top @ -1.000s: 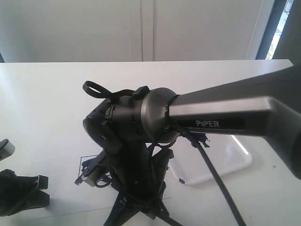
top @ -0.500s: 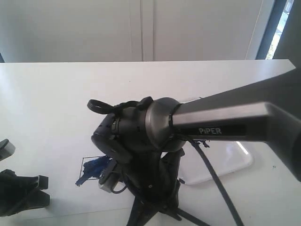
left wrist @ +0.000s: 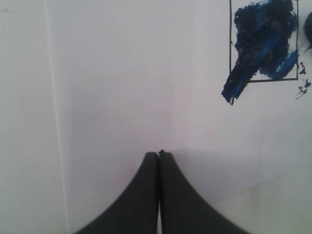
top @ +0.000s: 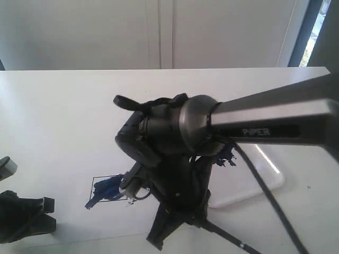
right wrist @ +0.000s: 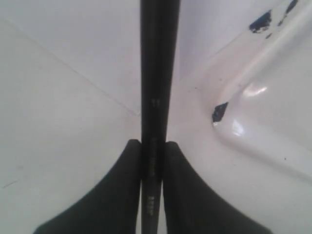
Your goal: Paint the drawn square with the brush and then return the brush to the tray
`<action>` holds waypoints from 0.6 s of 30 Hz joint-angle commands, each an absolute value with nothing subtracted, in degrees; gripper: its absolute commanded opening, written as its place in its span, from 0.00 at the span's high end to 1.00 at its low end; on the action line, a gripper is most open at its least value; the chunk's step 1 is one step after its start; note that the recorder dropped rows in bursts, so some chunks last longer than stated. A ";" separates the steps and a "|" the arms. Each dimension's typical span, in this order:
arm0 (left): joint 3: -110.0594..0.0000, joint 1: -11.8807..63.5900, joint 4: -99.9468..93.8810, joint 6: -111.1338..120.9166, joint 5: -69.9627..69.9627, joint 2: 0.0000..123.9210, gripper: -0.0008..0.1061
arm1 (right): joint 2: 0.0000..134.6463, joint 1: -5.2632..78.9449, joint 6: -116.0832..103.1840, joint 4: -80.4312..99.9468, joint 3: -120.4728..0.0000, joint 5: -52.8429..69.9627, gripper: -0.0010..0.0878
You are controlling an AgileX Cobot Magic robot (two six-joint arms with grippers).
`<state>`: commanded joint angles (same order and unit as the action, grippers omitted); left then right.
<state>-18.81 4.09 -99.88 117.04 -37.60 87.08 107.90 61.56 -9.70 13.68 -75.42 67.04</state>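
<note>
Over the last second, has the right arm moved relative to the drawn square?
Yes. The right arm shifted rightward off the drawn square, toward the tray, uncovering the square's blue paint.

Right arm (top: 275,119): smooth grey metallic link, ending in a rounded grey collar (top: 198,124). A black strip on its side carries white lettering (top: 255,132), "PiPER". Wrist housing (top: 153,140) past the collar: matte black, with a black cable loop (top: 127,101) at its top. A second black cable (top: 269,198) hangs under the link. Right gripper (right wrist: 152,143): matte black fingers, curved and tapering. Left gripper (left wrist: 159,154): same matte black, fingers smooth, narrowing to slim tips.
</note>
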 joint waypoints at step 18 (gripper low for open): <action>-18.81 4.09 -80.33 91.32 -45.56 77.00 0.99 | 87.54 61.56 -52.50 38.91 -56.86 53.58 0.99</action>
